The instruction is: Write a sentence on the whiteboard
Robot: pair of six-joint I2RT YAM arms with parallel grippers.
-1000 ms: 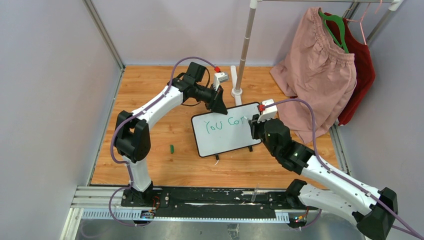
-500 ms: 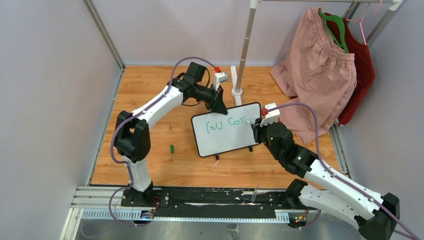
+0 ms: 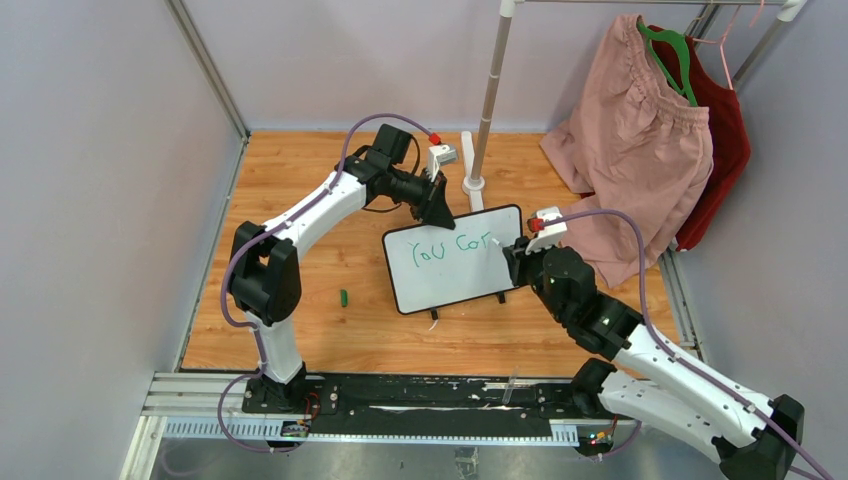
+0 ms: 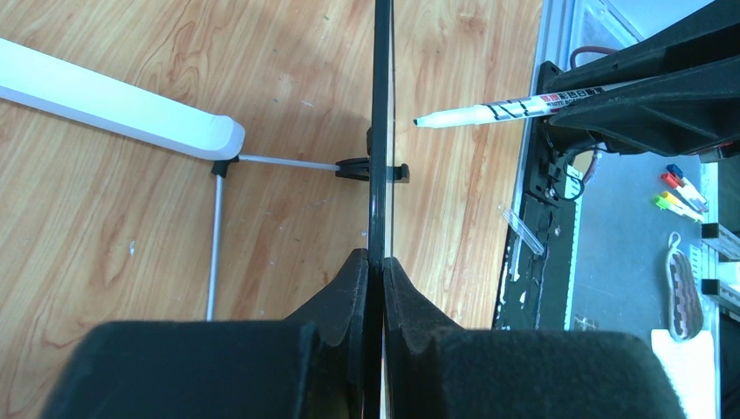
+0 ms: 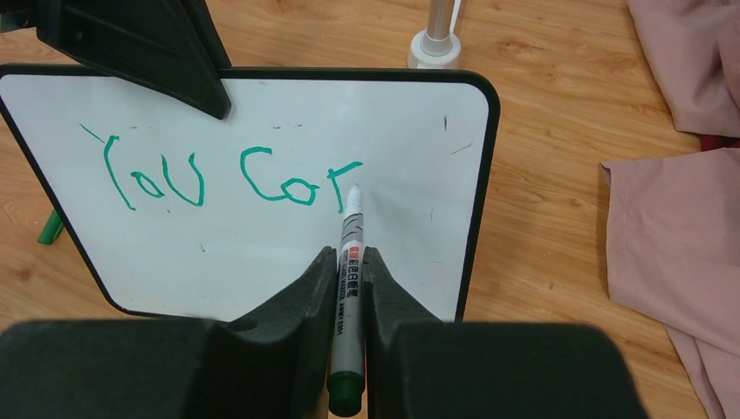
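Observation:
The whiteboard [image 3: 450, 275] stands tilted on the wooden table, propped on its small black feet. My left gripper [image 3: 437, 212] is shut on its top edge, and the board [image 4: 380, 131] runs edge-on between the pads [image 4: 353, 279]. Green writing [image 5: 227, 179] reads "You Co", followed by a partial letter. My right gripper [image 5: 349, 253] is shut on a white marker [image 5: 352, 218] with a green end. The marker's tip points at the last stroke. In the left wrist view the marker [image 4: 506, 107] tip stands a small gap off the board face.
A white rack pole and its base [image 3: 473, 183] stand just behind the board. Pink cloth [image 3: 630, 150] and a red garment [image 3: 715, 130] hang at the right, with the pink one reaching the table. A green cap [image 3: 343, 297] lies left of the board. The black base rail [image 3: 400, 395] runs along the near edge.
My right gripper has moved slightly toward me with the marker, uncovering the stroke after "Co". The left gripper and the board have not moved.

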